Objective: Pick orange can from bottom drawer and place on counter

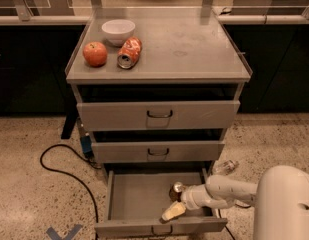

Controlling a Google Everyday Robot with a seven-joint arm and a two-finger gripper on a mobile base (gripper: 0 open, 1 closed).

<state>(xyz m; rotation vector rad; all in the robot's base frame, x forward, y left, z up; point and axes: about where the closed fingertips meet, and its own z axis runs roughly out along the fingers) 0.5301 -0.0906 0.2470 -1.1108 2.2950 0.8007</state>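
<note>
My hand (174, 205) inside open bottom drawer (139, 200), right beside orange can (176, 189); can mostly hidden, only silver lid clear. Grip state: open.

Dull orange can (176, 190) (silver-topped), cream gripper (173, 202) in grey drawer (139, 198)
</note>
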